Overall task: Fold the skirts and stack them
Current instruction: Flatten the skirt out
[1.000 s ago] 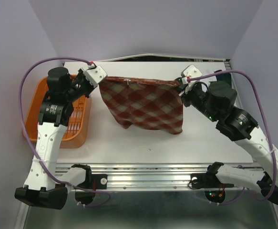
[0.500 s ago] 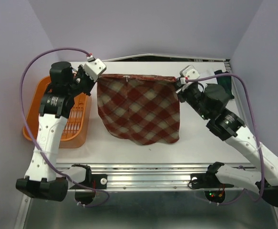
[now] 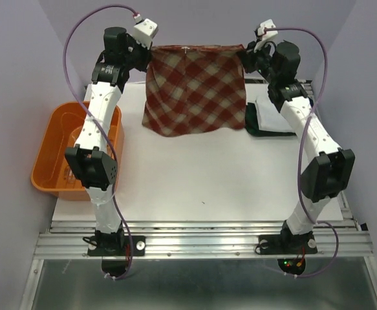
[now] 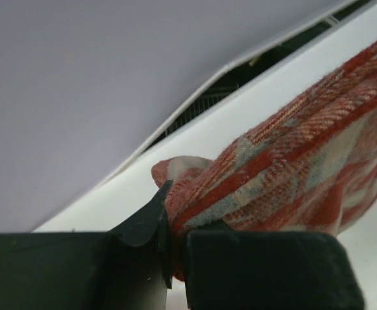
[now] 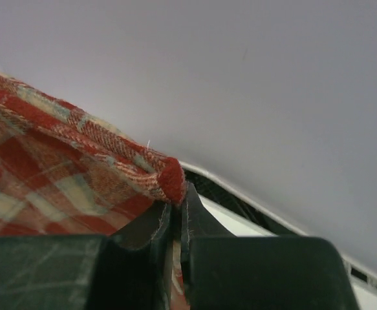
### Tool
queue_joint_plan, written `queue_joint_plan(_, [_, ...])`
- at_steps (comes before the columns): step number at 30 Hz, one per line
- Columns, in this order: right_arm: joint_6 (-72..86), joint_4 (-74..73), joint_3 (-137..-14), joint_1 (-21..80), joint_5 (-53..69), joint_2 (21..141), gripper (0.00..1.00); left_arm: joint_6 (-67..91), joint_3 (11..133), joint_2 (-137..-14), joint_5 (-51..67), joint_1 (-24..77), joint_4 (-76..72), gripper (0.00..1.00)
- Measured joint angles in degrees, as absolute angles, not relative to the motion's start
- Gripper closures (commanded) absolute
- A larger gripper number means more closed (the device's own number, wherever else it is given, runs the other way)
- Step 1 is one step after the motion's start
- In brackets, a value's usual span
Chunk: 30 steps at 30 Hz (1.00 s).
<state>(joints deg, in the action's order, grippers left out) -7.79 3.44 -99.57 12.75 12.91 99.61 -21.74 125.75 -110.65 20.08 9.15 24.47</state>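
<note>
The red-and-tan plaid skirt (image 3: 194, 90) hangs spread out, high above the far side of the table, held by its waistband between both grippers. My left gripper (image 3: 150, 50) is shut on its left top corner, seen in the left wrist view (image 4: 175, 219). My right gripper (image 3: 243, 53) is shut on its right top corner, seen in the right wrist view (image 5: 172, 184). The folded dark green-navy plaid skirt (image 3: 260, 126) lies on the table at the right, with the white skirt (image 3: 269, 113) on it, partly hidden by the right arm.
The orange plastic basket (image 3: 49, 152) stands on the table's left end, partly behind the left arm. The white table (image 3: 194, 174) has bare surface in front of the hanging skirt. Purple walls close in on the back and sides.
Both arms have stretched toward the back, carrying the hanging red-and-tan skirt with them. The stack at the right has come into view.
</note>
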Motion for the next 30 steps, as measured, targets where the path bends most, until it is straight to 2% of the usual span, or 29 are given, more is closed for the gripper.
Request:
queue_joint_plan(5, [-4.56,4.12,-116.4,10.52,20.1,109.91,0.99,-20.14,129.71,-111.81,17.28,9.23,18.79,1.0])
queue_joint_plan(9, [-4.71,5.13,-119.72,9.63,26.39,111.24,0.99,-22.13,120.09,-106.21,16.36,9.23,12.21,1.0])
queue_joint_plan(12, [-7.84,8.69,-109.97,9.15,31.53,107.2,0.99,-25.34,106.24,-99.48,18.22,8.86,8.56,1.0])
queue_joint_plan(17, [-19.49,10.48,-81.14,8.03,39.81,97.93,0.99,-33.23,82.35,-92.23,18.7,10.13,9.02,1.0])
queue_joint_plan(22, [-34.13,1.08,-61.41,7.46,45.6,91.79,0.99,-38.61,60.42,-87.59,17.34,13.26,11.44,1.0])
queue_joint_plan(25, [-42.0,-6.68,-55.31,7.49,49.36,85.76,0.99,-40.34,52.86,-81.67,18.33,14.17,14.44,1.0])
queue_joint_plan(30, [-54.04,-15.77,-51.68,7.49,53.67,74.61,0.99,-42.3,47.66,-68.73,20.69,14.68,16.03,1.0])
